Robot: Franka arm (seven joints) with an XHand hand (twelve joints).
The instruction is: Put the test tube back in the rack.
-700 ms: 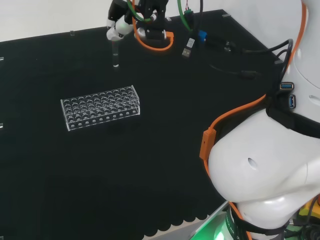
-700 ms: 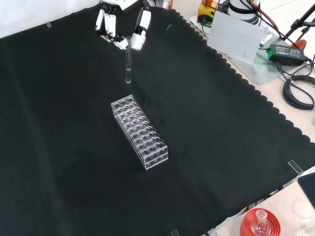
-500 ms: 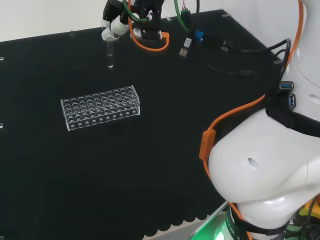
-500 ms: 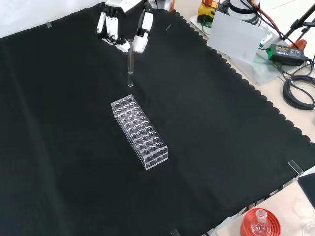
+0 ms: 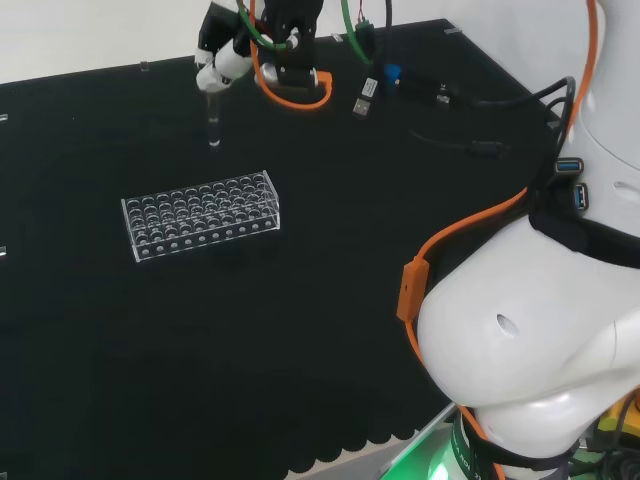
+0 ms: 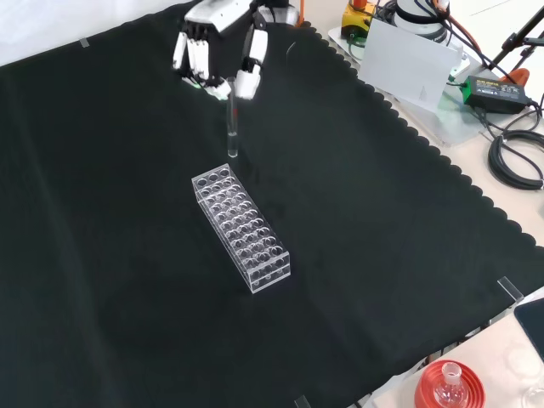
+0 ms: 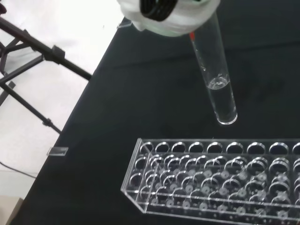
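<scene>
Above rack (image 6: 242, 230) far end, front view: hand (image 6: 223, 51) pinches test tube (image 6: 231, 127) upright by top, lower end hanging free.

A bench covered with black cloth (image 6: 357, 255), its edge scalloped, carries a clear plastic test-tube rack (image 6: 241, 228) with many round holes, lying near the cloth's middle in the front view. In the head view the same rack (image 5: 200, 214) sits toward nine o'clock of the cloth (image 5: 300, 330), long side across.
</scene>
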